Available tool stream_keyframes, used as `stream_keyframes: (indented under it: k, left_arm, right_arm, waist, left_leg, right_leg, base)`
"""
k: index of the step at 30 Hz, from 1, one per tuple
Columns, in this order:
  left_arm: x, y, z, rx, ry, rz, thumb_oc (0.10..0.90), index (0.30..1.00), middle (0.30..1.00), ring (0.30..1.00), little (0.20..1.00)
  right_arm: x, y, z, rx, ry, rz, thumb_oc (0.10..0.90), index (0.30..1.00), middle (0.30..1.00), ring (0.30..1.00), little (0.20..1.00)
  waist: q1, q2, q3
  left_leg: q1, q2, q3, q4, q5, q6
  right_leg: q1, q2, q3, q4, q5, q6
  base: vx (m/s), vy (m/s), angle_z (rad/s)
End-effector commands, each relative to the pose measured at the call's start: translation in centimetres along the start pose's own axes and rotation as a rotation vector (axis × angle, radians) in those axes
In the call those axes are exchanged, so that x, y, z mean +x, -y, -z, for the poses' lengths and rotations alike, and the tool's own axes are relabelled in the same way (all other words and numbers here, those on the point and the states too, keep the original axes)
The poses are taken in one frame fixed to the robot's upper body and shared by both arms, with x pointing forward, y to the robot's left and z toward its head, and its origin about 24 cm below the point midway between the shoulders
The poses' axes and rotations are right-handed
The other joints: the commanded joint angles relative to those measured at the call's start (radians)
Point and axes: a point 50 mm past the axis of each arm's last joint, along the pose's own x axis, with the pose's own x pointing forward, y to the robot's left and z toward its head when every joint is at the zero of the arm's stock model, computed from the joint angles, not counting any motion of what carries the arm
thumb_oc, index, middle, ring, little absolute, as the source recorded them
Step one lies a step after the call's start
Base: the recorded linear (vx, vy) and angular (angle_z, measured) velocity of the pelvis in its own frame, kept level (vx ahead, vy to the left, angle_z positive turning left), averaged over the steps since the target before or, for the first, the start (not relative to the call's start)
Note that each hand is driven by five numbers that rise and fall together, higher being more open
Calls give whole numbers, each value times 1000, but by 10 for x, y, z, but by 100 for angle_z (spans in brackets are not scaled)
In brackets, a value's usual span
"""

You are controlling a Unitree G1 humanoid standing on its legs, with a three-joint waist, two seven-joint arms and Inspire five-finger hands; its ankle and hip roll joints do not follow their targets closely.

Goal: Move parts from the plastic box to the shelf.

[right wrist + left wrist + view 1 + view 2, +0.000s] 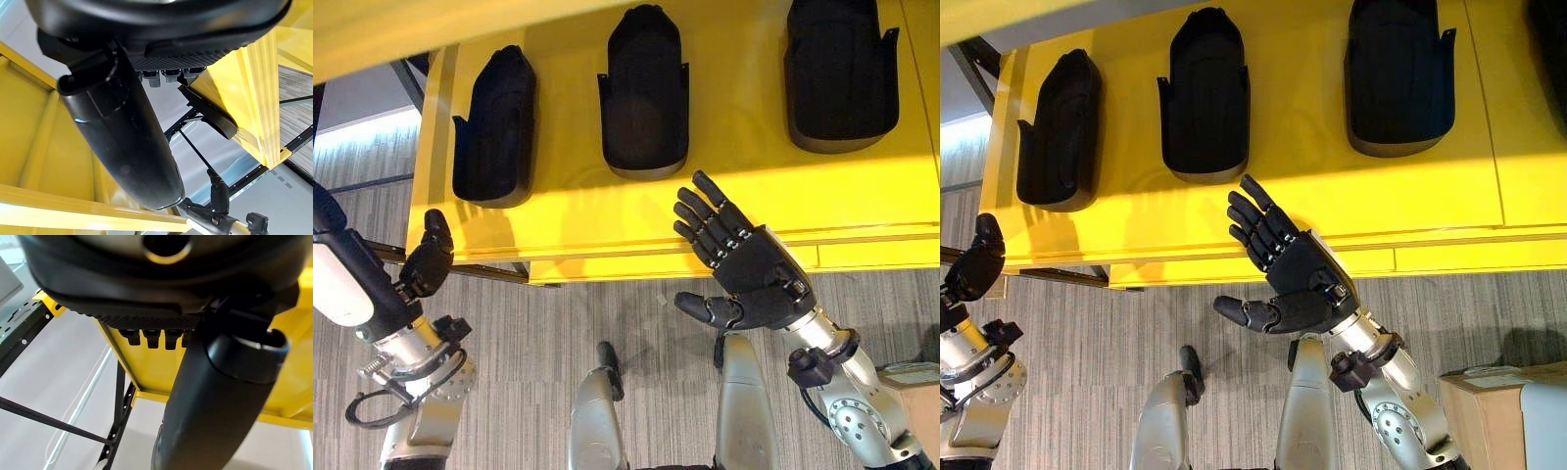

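Count on the yellow shelf (pixel 607 220): 3 black parts in a row — no. 1 (pixel 492 127), no. 2 (pixel 646 93), no. 3 (pixel 837 73). A 4th dark shape shows at the far right edge (pixel 1552 29), can't tell what. 1 cardboard box (pixel 1479 401) on the floor. 2 hands: left (pixel 429 259), right (pixel 744 264).

- I see the yellow shelf (pixel 607 215) brightly lit along its front, dimmer behind.
- Dark parts (pixel 644 93) show little detail.
- My wrist views blur the nearby thumbs.

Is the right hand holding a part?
No. The right hand is open and empty, fingers straight over the yellow shelf.
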Motion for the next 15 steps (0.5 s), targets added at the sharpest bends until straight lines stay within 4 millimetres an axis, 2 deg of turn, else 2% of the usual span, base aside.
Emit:
stream_keyframes:
  k: [1, 3, 4, 5, 6, 9, 10, 15]
  left_arm:
    - [38, -15, 10, 83, 54, -13, 900, 1000, 1000, 1000, 1000]
    - [37, -10, 12, 97, 43, 36, 900, 1000, 1000, 1000, 1000]
    - [37, -9, 12, 107, 39, 56, 900, 1000, 1000, 1000, 1000]
    - [37, -8, 13, 111, 38, 64, 900, 1000, 1000, 1000, 1000]
    - [37, -6, 13, 115, 35, 82, 900, 1000, 1000, 1000, 1000]
    - [38, 4, 12, 117, 23, 158, 900, 1000, 1000, 1000, 1000]
    - [38, 8, 13, 125, 21, 183, 900, 1000, 1000, 1000, 1000]
    - [34, 17, 14, 142, 12, 262, 900, 1000, 1000, 1000, 1000]
  right_arm:
    - [22, -11, -28, -50, 202, -109, 900, 1000, 1000, 1000, 1000]
    - [21, -11, -29, -53, 198, -109, 900, 1000, 1000, 1000, 1000]
    - [22, -11, -29, -52, 196, -109, 900, 1000, 1000, 1000, 1000]
    - [22, -11, -29, -53, 197, -110, 900, 1000, 1000, 1000, 1000]
    - [22, -10, -29, -53, 195, -110, 900, 1000, 1000, 1000, 1000]
    - [22, -11, -29, -56, 187, -117, 900, 1000, 1000, 1000, 1000]
    - [23, -11, -29, -58, 184, -120, 900, 1000, 1000, 1000, 1000]
    - [21, -10, -30, -64, 176, -126, 900, 1000, 1000, 1000, 1000]
  waist:
    - [-31, -35, -60]
    - [-37, -34, -60]
    - [-38, -34, -64]
    - [-39, -33, -60]
    - [-41, -33, -64]
    - [-55, -28, -62]
    - [-60, -25, -59]
    - [-75, -23, -56]
  left_leg:
    - [-31, -77, 54, 94, -16, 105]
    - [-27, -78, 57, 97, -21, 107]
    - [-20, -83, 48, 102, -40, 98]
    - [-27, -78, 58, 98, -22, 107]
    - [-20, -83, 49, 103, -41, 98]
    - [-20, -82, 56, 110, -45, 99]
    - [-28, -77, 68, 106, -26, 109]
    - [-28, -76, 76, 109, -29, 109]
  right_leg:
    - [83, 35, -56, -28, -49, -57]
    - [83, 35, -53, -27, -50, -56]
    - [91, 37, -43, -23, -70, -47]
    - [82, 36, -51, -26, -51, -56]
    - [90, 37, -41, -23, -70, -47]
    - [85, 40, -33, -22, -69, -45]
    - [73, 42, -38, -28, -46, -53]
    - [68, 48, -28, -35, -42, -51]
  base:
    - [0, 0, 0]
    - [49, 10, 0]
    - [0, 0, 0]
    - [89, 14, -6]
    - [22, 25, -6]
    - [24, 34, -6]
    - [-52, 24, -3]
    - [1, 20, -5]
